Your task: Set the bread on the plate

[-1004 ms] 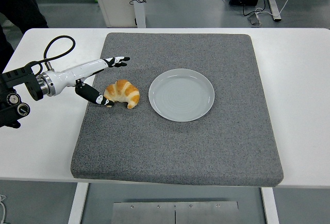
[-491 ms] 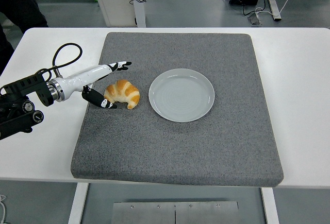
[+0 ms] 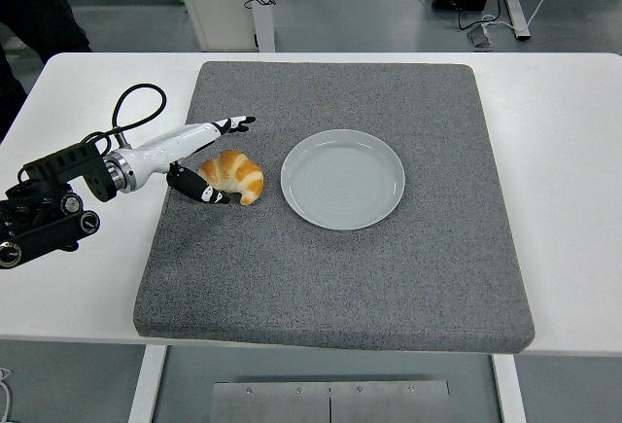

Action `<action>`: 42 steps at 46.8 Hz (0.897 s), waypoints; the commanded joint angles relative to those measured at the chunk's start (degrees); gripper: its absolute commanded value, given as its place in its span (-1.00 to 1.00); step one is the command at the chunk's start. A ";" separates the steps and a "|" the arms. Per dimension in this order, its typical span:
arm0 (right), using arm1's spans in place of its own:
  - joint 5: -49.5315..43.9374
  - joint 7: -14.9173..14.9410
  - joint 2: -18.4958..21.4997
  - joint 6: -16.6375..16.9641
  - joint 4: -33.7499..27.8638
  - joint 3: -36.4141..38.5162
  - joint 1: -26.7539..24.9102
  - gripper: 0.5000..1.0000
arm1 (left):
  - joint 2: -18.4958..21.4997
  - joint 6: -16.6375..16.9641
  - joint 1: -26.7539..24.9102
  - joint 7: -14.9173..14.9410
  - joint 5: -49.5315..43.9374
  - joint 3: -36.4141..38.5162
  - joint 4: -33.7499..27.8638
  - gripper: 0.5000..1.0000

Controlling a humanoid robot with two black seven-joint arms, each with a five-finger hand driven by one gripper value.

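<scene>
Left hand (image 3: 209, 156) reaches in from nine o'clock over the left part of the grey mat (image 3: 340, 277), its white-shelled fingers spread wide and holding nothing. The upper fingers (image 3: 236, 123) point toward two o'clock, just beyond the far side of the bread (image 3: 233, 175), while the dark thumb (image 3: 199, 188) lies at the bread's near left side, at about eight o'clock from it; whether the thumb tip touches the crust cannot be told. So the hand brackets the bread from the left without closing on it.

Golden-brown and shaped like a croissant, the bread rests on the mat, its ends curling toward six o'clock. It lies just beside the plate (image 3: 342, 179), at nine o'clock from it, with a narrow strip of mat between them. The plate is pale grey-blue, round, and sits near the middle of the mat.

Behind the hand, the black forearm and a looped cable (image 3: 136, 102) hang over the white table (image 3: 573, 151) at the left edge. A dark-clothed person (image 3: 39, 5) shows partly at eleven o'clock.
</scene>
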 commanded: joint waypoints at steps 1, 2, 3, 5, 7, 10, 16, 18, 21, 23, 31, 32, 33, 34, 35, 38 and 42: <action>0.00 0.00 0.00 0.04 0.00 0.09 0.00 1.00 | -0.01 0.08 -0.07 0.02 0.01 0.41 0.05 0.85; 0.00 0.00 0.00 -0.05 0.00 0.00 0.00 1.00 | -0.01 0.08 -0.07 0.02 0.01 0.41 0.05 0.85; 0.00 0.00 0.00 0.04 0.00 0.00 0.00 1.00 | -0.01 0.08 -0.07 0.02 0.01 0.41 0.05 0.85; 0.00 0.00 0.00 0.04 0.00 0.00 0.00 1.00 | -0.01 0.08 -0.07 0.02 0.01 0.41 0.05 0.85; 0.00 0.00 0.00 -0.05 0.00 0.00 0.00 1.00 | -0.01 -0.01 -0.07 0.02 0.01 0.50 0.05 0.85; 0.00 0.00 0.00 -0.05 0.00 0.00 0.00 1.00 | -0.10 0.08 -0.07 0.02 0.01 0.50 0.14 0.85; 0.00 0.00 0.00 0.04 0.00 0.00 0.00 1.00 | -0.80 0.08 -0.16 -0.07 0.01 0.50 0.40 0.72; 0.00 0.00 0.00 0.04 0.00 0.00 0.08 1.00 | -0.89 0.08 -0.07 -0.07 0.09 0.50 0.84 0.64; 0.00 0.00 0.00 0.04 0.00 0.00 0.00 1.00 | -0.98 0.08 -0.07 -0.16 0.09 0.59 1.19 0.48; 0.00 0.00 0.00 -0.05 0.00 0.00 0.00 1.00 | -1.15 0.08 -0.07 -0.16 0.09 0.59 1.28 0.42; 0.00 0.00 0.00 0.04 0.00 0.00 0.00 1.00 | -1.33 0.08 -0.07 -0.25 0.27 0.59 1.89 0.14; 0.00 0.00 0.00 -0.05 0.00 0.00 0.00 1.00 | -1.42 0.08 -0.07 -0.25 0.27 0.59 2.07 0.09; 0.00 0.00 0.00 0.04 0.00 0.00 0.00 1.00 | -1.42 0.08 -0.07 -0.25 0.18 0.59 2.16 0.05; 0.00 0.00 0.00 -0.05 0.00 0.00 0.00 1.00 | -1.51 -0.01 -0.07 -0.25 0.18 0.59 2.16 0.03; 0.00 0.00 0.00 0.04 0.00 0.00 0.00 1.00 | -1.59 -0.01 -0.07 -0.25 0.18 0.59 2.16 0.00; 0.00 0.00 0.00 0.04 0.00 0.00 0.00 1.00 | -1.77 0.08 -0.07 -0.25 0.18 0.59 2.42 -0.07; 0.00 0.00 0.00 -0.05 0.00 0.00 0.00 1.00 | -1.77 -0.01 0.01 -0.25 0.18 0.59 2.51 -0.17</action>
